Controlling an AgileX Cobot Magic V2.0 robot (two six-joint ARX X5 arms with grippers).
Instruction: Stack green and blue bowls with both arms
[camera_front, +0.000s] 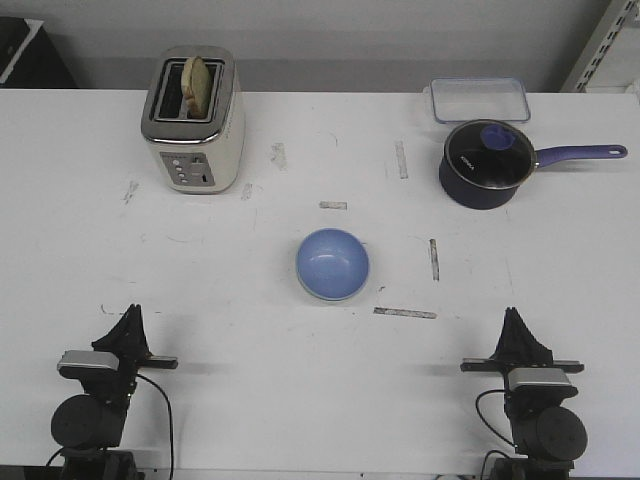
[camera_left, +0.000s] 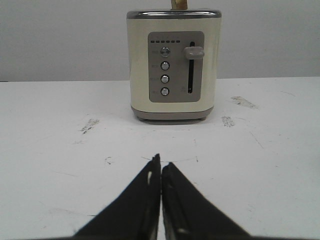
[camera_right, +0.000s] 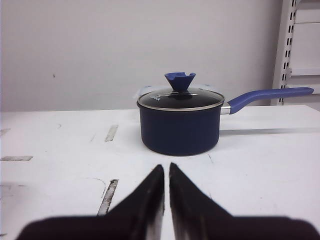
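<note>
The light blue bowl sits upright in the middle of the white table. A thin pale edge runs along its near rim; I cannot tell whether that is the green bowl under it. No separate green bowl is in view. My left gripper is shut and empty near the table's front left, far from the bowl; in the left wrist view its fingers meet. My right gripper is shut and empty at the front right; in the right wrist view only a sliver separates the fingers.
A cream toaster with bread in it stands at the back left and shows in the left wrist view. A dark navy saucepan with a glass lid and long handle stands at the back right, with a clear container behind it.
</note>
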